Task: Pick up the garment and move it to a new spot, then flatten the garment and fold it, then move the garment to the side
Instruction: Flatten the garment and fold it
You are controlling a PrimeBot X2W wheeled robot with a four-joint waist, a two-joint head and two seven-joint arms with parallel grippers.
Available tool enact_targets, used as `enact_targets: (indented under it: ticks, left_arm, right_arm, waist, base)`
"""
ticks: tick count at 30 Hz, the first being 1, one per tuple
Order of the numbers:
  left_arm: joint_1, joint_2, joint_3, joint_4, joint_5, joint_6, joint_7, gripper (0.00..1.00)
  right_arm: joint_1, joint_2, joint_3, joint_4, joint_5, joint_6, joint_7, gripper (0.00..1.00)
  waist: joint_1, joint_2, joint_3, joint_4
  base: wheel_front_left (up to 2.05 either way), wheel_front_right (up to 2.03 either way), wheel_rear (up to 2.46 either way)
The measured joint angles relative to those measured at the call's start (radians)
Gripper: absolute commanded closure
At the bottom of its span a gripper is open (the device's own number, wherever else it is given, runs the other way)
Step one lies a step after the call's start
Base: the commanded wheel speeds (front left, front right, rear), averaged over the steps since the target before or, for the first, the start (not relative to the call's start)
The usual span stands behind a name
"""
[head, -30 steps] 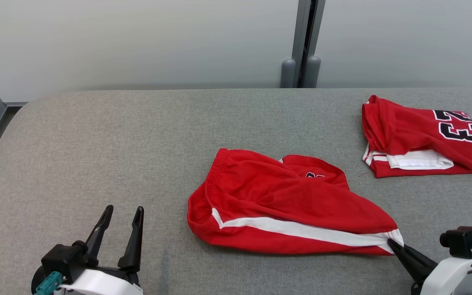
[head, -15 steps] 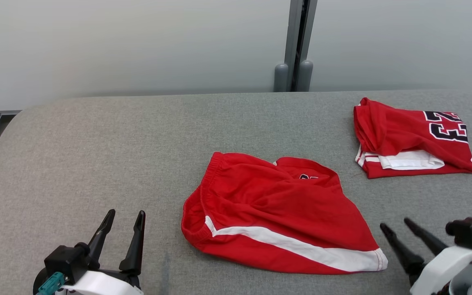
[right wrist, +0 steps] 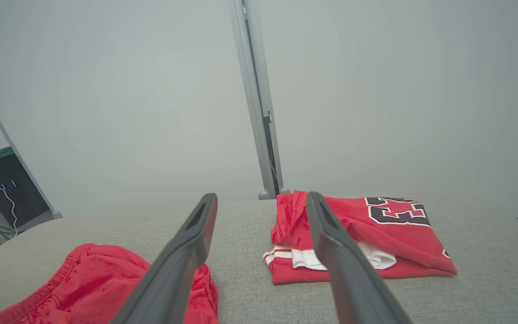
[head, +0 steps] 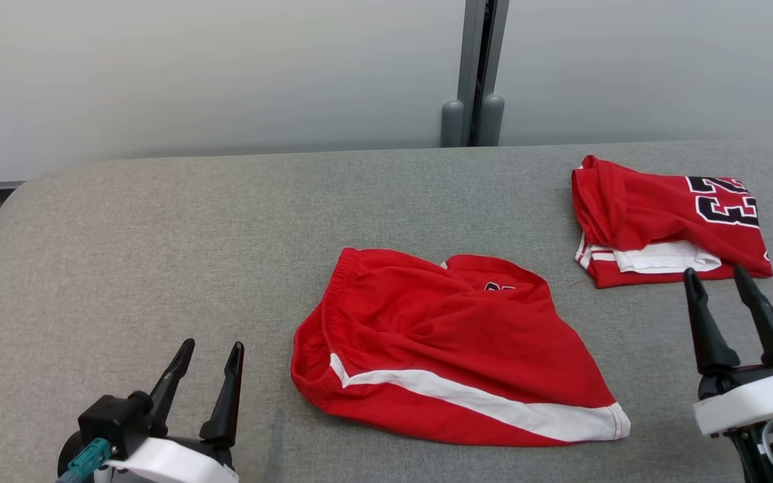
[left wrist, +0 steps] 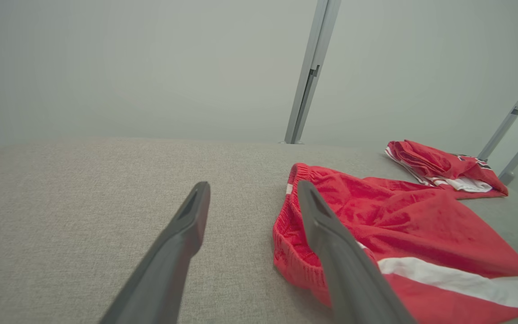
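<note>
- Now the red shorts [head: 453, 349] are lying rumpled mid-way across the worktop [head: 158, 235], long axis running left to right, waistband leftward.
- The left gripper [head: 212, 345] is sitting nearer the waistband and the right gripper [head: 714, 272] is standing off past the hem, both jaws gaping empty.

Garment: red shorts [head: 453, 342] (white side stripe)
Pose: rumpled, unfolded; waistband toward the left
Place: middle of grey table [head: 158, 235]

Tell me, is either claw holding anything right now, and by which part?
Nothing is held. The left claw and the right claw both stand open, clear of the red shorts.
</note>
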Motion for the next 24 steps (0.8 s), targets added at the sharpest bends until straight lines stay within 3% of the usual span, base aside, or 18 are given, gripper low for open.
enact_targets:
  ticks: [4,17,24]
  left_arm:
    - [-0.014,0.001,-0.005,-0.009,-0.001,0.000,0.012,0.00]
    - [-0.048,0.006,-0.052,-0.051,0.008,-0.001,0.049,0.00]
    - [-0.085,0.009,-0.116,-0.069,0.008,-0.014,0.190,0.00]
  right_arm:
    - [0.022,0.039,-0.020,-0.021,-0.048,0.000,0.000,0.00]
    - [0.029,0.078,-0.091,-0.056,-0.115,0.000,0.000,0.00]
    - [0.028,0.103,-0.103,-0.076,-0.133,0.000,0.000,0.00]
  waist:
    - [0.0000,0.0000,0.002,-0.001]
    - [0.0000,0.0000,0.014,-0.006]
    - [0.0000,0.0000,0.019,-0.022]
  base:
    - [0.00,0.00,0.00]
    - [0.00,0.00,0.00]
    - [0.00,0.00,0.00]
